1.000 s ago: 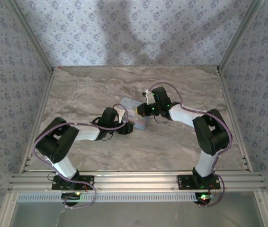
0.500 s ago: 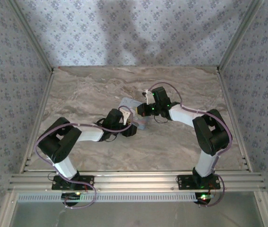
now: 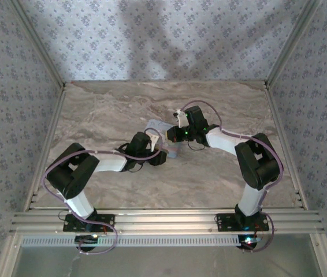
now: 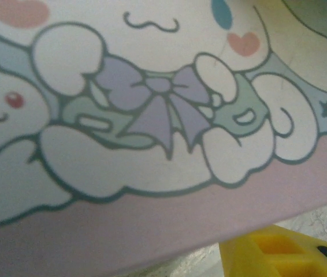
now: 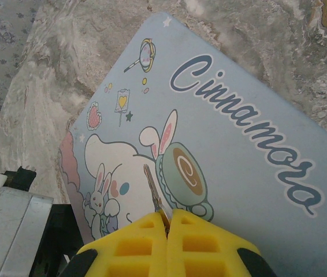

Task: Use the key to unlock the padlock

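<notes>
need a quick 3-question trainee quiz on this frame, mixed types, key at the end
1. True or false: the right gripper is shut on the key.
2. The key's tip lies over: A) bare table, B) the tin, C) the wall.
3. Fill in: the right gripper's fingers are ___ in colour.
Key: 1 true; 2 B; 3 yellow.
</notes>
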